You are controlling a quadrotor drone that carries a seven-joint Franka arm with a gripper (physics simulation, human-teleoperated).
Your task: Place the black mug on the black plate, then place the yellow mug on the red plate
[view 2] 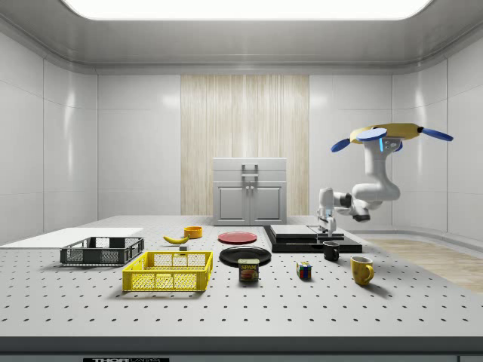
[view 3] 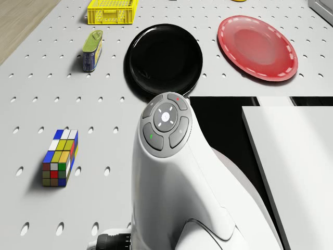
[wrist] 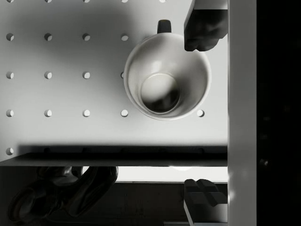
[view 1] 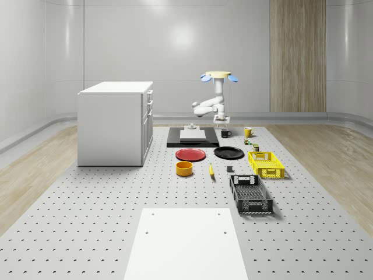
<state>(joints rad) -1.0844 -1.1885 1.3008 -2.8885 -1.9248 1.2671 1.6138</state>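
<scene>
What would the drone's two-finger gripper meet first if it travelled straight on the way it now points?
Most likely the black ceramic mug: the gripper points straight down above it, and the wrist view looks into its white interior. One fingertip overlaps the rim, so contact there seems likeliest.

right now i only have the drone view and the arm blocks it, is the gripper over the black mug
Observer: Yes. In the side view the gripper hangs just above the black mug, not touching it.
Operator: fingers open
Observer: Open. The wrist view shows one of the fingers over the mug's rim and the other well past the opposite side.
Operator: mug upright
Observer: Upright on the table, mouth up, right beside the edge of the black platform.
Operator: where's the drone
Observer: The drone hovers high above table level.
</scene>
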